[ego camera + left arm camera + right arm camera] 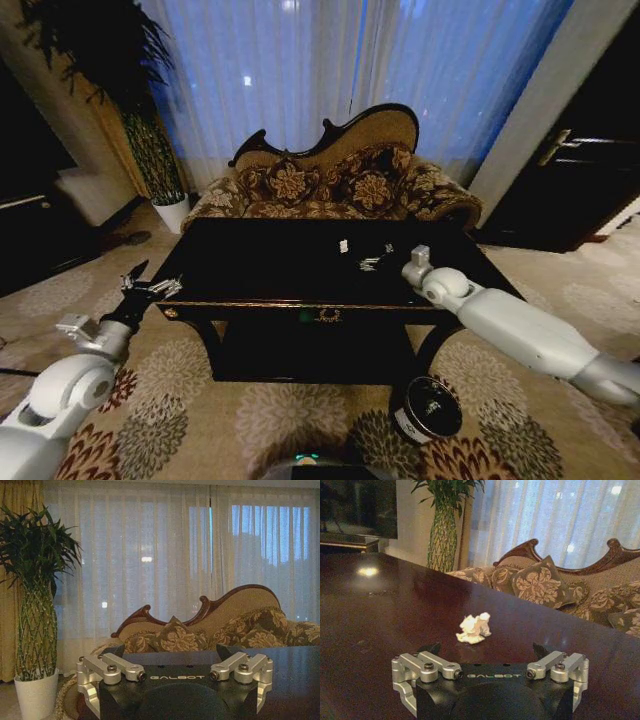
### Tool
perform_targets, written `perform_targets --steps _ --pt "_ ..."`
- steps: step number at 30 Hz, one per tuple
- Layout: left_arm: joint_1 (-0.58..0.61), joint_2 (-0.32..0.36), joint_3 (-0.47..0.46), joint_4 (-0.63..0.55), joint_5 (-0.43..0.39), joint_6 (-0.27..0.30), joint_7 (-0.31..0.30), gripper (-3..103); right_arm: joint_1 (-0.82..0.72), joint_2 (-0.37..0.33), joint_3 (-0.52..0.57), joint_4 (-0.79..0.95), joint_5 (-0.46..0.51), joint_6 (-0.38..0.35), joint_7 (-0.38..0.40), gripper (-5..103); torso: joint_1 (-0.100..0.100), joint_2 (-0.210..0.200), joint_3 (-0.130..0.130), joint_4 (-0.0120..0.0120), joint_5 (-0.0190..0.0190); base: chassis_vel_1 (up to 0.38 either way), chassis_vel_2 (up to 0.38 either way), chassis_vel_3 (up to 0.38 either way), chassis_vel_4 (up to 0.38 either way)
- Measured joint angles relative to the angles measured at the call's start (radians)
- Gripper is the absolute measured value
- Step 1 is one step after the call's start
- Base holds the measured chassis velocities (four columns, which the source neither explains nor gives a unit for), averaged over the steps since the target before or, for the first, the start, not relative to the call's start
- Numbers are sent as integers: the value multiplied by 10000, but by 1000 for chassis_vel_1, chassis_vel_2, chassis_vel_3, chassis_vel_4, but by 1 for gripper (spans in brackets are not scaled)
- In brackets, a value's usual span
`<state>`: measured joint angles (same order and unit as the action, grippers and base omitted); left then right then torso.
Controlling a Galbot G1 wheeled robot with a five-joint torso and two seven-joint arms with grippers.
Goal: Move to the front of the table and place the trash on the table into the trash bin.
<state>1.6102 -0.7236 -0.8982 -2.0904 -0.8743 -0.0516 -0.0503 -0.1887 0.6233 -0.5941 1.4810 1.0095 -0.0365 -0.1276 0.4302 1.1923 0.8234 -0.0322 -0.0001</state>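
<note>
The glossy black table (260,262) with gold trim stands right before me. A small white crumpled paper bit of trash (343,245) lies on its top right of the middle. My right gripper (375,261) hovers low over the table just short of it. In the right wrist view this paper bit (475,628) rests a little ahead of the open right gripper (486,650), centred between its spread fingers and untouched. My left gripper (150,287) hangs open and holding nothing beside the table's front left corner. The black trash bin (426,408) stands on the carpet under my right arm.
A brown floral sofa (335,180) sits behind the table before pale curtains. A tall potted plant (155,160) stands at the back left, a dark door (575,180) at the right. Patterned carpet (290,420) surrounds the table. The table has a lower shelf (310,350).
</note>
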Motion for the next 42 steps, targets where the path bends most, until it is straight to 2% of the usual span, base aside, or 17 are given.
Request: perform_targets --steps 6,16,28,30,32,35,36,38,39,41,42 --pt "0 0 0 0 0 0 0 100 484 498 -634 -501 33 -11 -55 100 0 1 0 -1 -1 0 0 0 0" --pt "0 0 0 0 0 0 0 100 1007 846 -1222 -749 167 -24 -75 100 -1 0 -1 -2 -1 0 0 0 0" --pt "0 0 0 0 0 0 0 100 1243 1584 -1424 -1306 189 10 -85 100 -2 0 -1 0 0 0 0 0 0" --pt "1 0 0 0 0 0 0 100 1264 1642 -1425 -1363 138 25 -82 103 -2 0 -1 0 0 0 0 0 0" --pt "0 0 0 0 0 0 0 100 1272 1646 -1424 -1375 113 32 -69 100 -2 0 -1 1 0 0 0 0 0" --pt "0 0 0 0 0 0 0 100 1288 1592 -1417 -1355 55 70 -41 84 -1 0 1 1 1 0 0 0 0" --pt "0 0 0 0 0 0 0 100 1288 1592 -1417 -1355 55 70 -41 84 -1 0 1 1 1 0 0 0 0" --pt "0 0 0 0 0 0 0 100 1300 1527 -1405 -1311 47 74 -39 73 -1 0 1 0 1 0 0 0 0" --pt "0 0 0 0 0 0 0 100 1302 1511 -1400 -1302 46 74 -38 73 -1 0 1 -1 1 0 0 0 0" --pt "0 0 0 0 0 0 0 100 1304 1469 -1379 -1273 46 76 -30 62 -1 -1 1 0 2 0 0 0 0" --pt "0 0 0 0 0 0 0 100 1304 1469 -1379 -1273 46 76 -30 62 -1 -1 1 0 2 0 0 0 0"
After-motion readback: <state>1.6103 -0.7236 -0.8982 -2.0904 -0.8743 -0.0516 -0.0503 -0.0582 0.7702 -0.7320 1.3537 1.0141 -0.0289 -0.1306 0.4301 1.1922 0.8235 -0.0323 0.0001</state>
